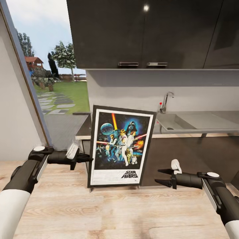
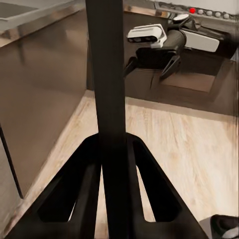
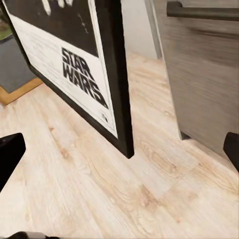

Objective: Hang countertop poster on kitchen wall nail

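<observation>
The rectangular black-framed Star Wars poster with a white border and dark blue artwork [image 1: 121, 147] is held upright and slightly tilted in front of the dark lower cabinets, off the glossy grey kitchen countertop [image 1: 212, 120], whose corner lies behind the poster's upper part. The frame's left edge is clamped by the black two-fingered left gripper [image 1: 87, 158]; in the left wrist view the dark frame edge is seen running straight between its fingers [image 2: 74, 199]. Whether the poster's bottom edge touches the pale wooden floor [image 1: 99, 212] or hangs just above it cannot be told. The black right gripper [image 1: 162, 176] is held near the poster's lower right corner, apart from it, with its jaws spread wide and nothing between them.

The pick-up appears to be done, judged from the poster being off the countertop and in the left gripper. The carrying to a wall nail and the hanging are judged to be left.
</observation>
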